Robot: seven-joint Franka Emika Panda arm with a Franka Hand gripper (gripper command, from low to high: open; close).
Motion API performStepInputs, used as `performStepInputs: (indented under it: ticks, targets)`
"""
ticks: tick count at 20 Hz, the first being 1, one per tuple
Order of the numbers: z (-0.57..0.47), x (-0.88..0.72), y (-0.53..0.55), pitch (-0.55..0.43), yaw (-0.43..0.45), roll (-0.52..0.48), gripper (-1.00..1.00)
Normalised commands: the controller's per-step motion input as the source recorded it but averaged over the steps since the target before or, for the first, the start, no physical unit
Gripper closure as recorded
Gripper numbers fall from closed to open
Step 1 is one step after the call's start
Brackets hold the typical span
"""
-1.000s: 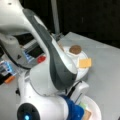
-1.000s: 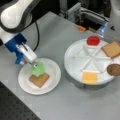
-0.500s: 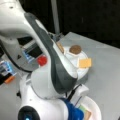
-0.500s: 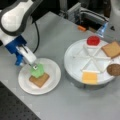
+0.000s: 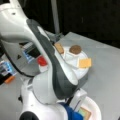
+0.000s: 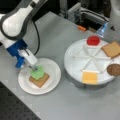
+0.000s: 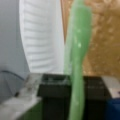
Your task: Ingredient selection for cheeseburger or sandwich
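lettuce pinched in gripper, resting on bread square.

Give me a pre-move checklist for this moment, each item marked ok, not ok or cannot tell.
1. Bread square lies flat on the paper plate: ok.
2. Lettuce sits over that bread: ok.
3. Gripper at the lettuce, piece between its jaws in the wrist view: ok.
4. Lettuce fully released: not ok.
5. Tomato, second bread, cheese and patty in the segmented tray: ok.
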Motion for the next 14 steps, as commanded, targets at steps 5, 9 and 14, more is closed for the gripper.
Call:
performStepInputs:
  ticks: [5, 9, 14]
  targets:
    - [-0.14, 0.25, -0.23, -0.052, 0.116, 0.177, 1.0]
    - [-0.12, 0.22, -0.16, -0.05, 0.094, 0.2, 1.0]
    - [-0.1, 0.22, -0.11, -0.053, 0.064, 0.2, 1.0]
